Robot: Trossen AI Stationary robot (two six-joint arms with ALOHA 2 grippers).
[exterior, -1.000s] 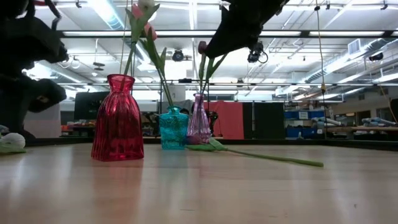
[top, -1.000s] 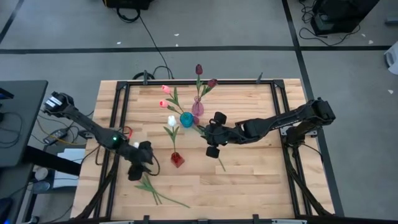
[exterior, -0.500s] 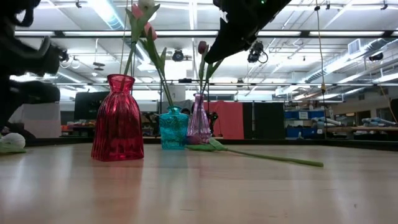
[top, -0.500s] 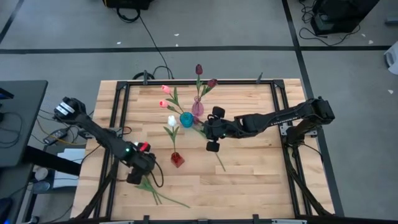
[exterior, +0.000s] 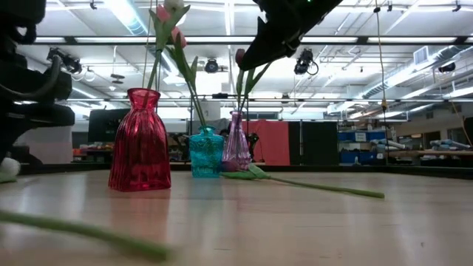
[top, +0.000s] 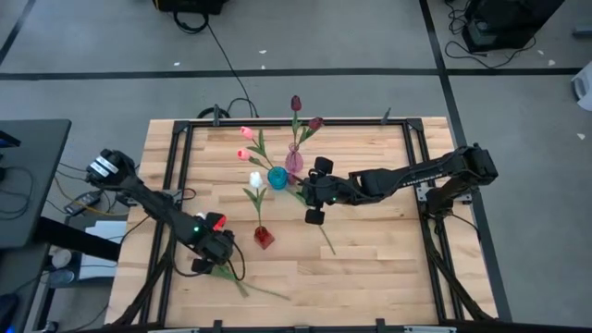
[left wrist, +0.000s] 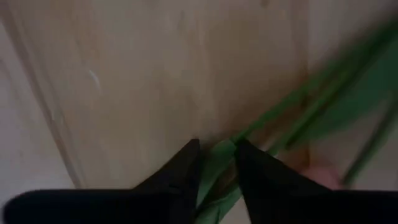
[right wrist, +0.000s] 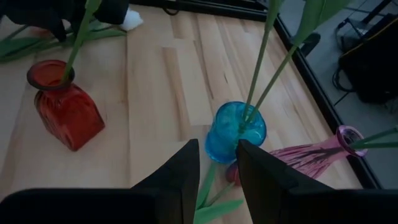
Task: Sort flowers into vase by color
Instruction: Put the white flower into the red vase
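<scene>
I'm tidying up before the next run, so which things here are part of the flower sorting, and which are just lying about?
Part of the job:
- red vase, blue vase, pink vase, each holding flowers
- loose flowers at the left tool
- flower lying flat by the right tool

Lying about:
- black cable on the floor
- dark equipment off the table

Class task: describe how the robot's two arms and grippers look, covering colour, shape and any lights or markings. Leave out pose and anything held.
Both arms are dark, slim and jointed. The left arm has a white-marked base joint and small green and red lights near the wrist. The right arm is plain black. The left gripper and right gripper each end in two tapering black fingers.
</scene>
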